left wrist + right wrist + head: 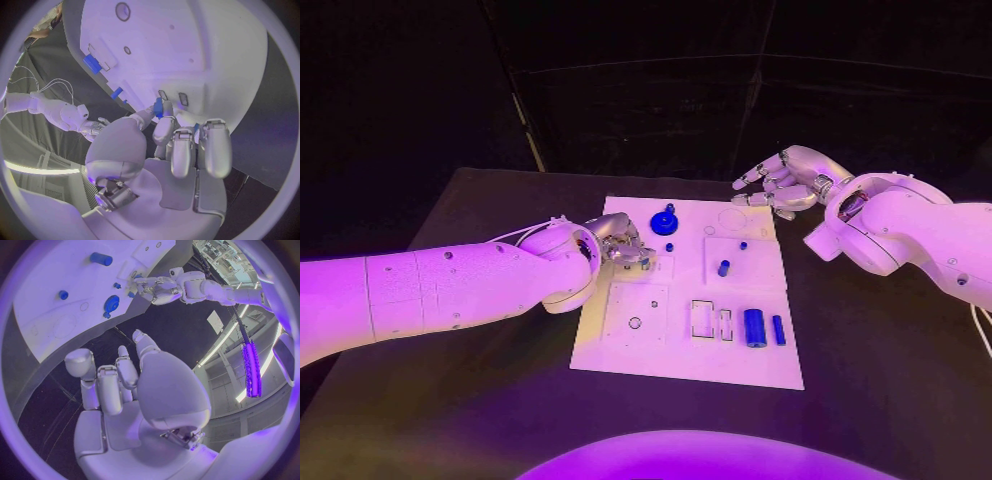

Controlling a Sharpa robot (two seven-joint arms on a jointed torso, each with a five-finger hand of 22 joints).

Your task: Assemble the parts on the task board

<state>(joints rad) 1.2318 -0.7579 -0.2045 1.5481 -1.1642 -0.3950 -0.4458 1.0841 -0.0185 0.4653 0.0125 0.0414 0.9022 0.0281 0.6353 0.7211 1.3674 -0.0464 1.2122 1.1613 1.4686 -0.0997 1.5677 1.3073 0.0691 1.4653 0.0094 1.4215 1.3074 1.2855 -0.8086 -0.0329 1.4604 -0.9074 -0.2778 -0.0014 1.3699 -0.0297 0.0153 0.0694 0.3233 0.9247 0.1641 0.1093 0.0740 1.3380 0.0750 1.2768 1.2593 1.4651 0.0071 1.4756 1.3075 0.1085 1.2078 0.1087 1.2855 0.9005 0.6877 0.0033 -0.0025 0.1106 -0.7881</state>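
Note:
The white task board (632, 350) lies in the middle of the black table. My left hand (620, 248) hovers over its far left part and pinches a small blue part (159, 107) between thumb and a finger, close to the board's surface. My right hand (783, 180) hangs beyond the board's far right corner, fingers apart, holding nothing. A round blue knob (665, 222) stands at the far edge, just beside the left hand. A blue peg (724, 268) sits mid-board. A thick blue cylinder (754, 327) and a slimmer one (777, 330) lie at the near right.
Two empty rectangular slots (702, 319) lie left of the thick cylinder, and a small round hole (635, 323) is in the near left panel. Bare black table (877, 350) surrounds the board on all sides. The left forearm (444, 290) crosses the table's left half.

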